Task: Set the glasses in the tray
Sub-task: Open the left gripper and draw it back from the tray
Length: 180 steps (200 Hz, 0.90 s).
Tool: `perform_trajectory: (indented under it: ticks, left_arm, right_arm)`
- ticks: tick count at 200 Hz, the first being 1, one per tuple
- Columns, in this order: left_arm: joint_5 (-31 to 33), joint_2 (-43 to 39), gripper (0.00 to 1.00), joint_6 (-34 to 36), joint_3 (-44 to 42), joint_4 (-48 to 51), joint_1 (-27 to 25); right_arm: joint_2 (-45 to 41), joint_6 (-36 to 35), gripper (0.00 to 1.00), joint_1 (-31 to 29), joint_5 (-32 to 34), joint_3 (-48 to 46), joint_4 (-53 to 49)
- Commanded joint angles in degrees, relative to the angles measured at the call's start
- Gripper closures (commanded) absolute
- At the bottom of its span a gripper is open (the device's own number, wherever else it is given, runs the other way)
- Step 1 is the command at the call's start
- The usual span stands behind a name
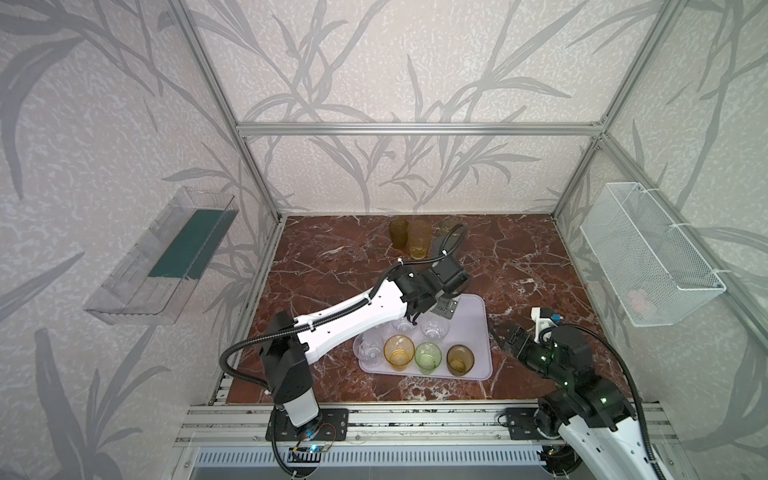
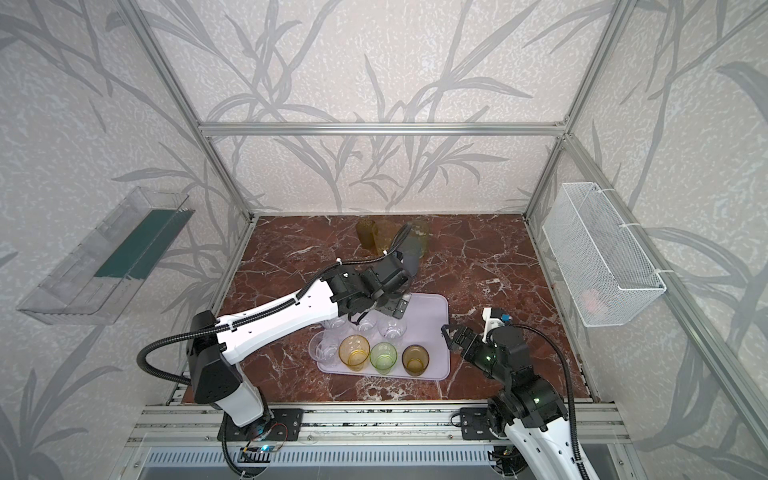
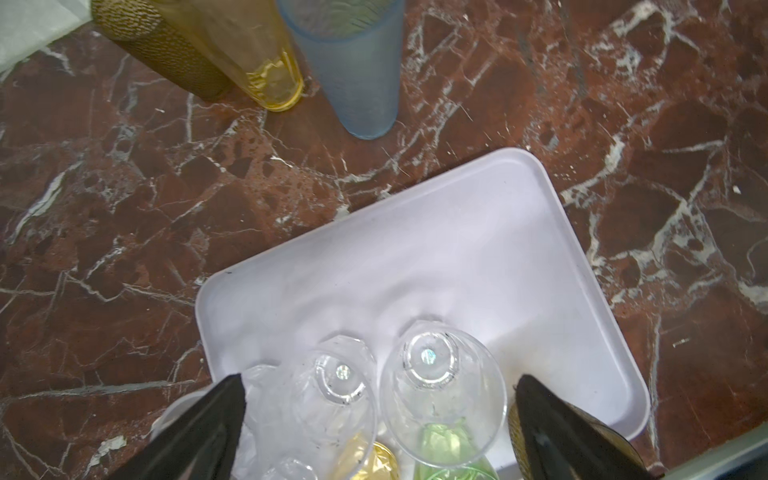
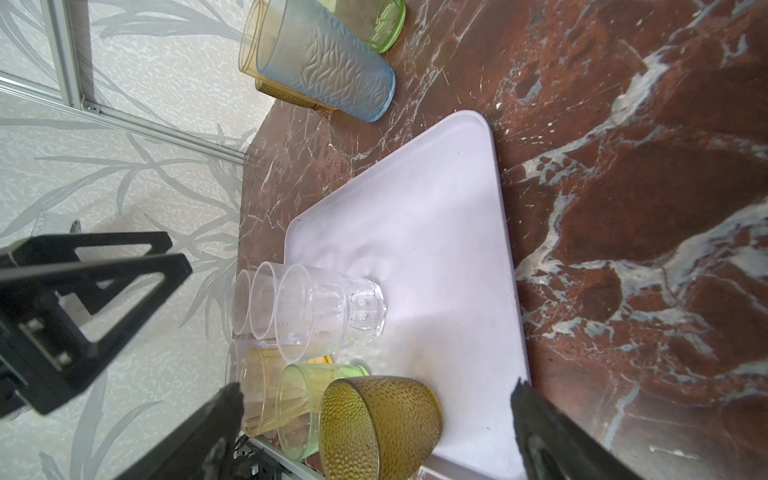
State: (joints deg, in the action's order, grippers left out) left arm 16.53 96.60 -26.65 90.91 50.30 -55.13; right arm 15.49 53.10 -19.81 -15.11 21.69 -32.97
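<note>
Glasses, eleven in all. Seven stand upright on the tray (image 1: 473,328): four clear faceted glasses (image 4: 332,307), one short amber glass (image 1: 399,351), one short green glass (image 1: 428,357) and one short olive-brown glass (image 1: 460,359). Four more stand grouped at the back of the worktop (image 1: 519,257): a textured olive-brown glass (image 1: 397,232), a tall amber glass (image 1: 418,239), a pale green glass (image 1: 451,226) and a blue-grey glass (image 3: 365,83). Left fingers (image 3: 199,428) are spread wide and empty above the clear glasses. Right fingers (image 4: 552,436) are spread wide and empty, just beside the tray's right edge.
</note>
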Motion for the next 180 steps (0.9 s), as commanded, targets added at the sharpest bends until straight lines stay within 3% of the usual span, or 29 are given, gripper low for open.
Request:
perform_trajectory:
  ticks: [1,59,120,180]
  left_arm:
    - [-0.7,-2.7,0.01,1.0,-1.1,-0.9,4.1]
    - [-5.5,-2.7,0.01,1.1,-1.0,-7.7,18.4]
    - [-12.1,6.4,0.06,1.1,7.0,-10.6,33.2]
    - [-16.1,22.9,0.08,1.7,25.2,-7.3,37.8]
  right_arm:
    - [1.1,-2.1,0.01,0.2,-1.2,2.3,1.2]
    - [5.3,-5.0,0.01,0.2,-2.2,4.0,4.0]
    - [9.3,-13.5,0.01,0.2,-0.3,9.1,2.1]
    - [12.2,-16.1,0.01,0.2,-0.3,9.6,6.8]
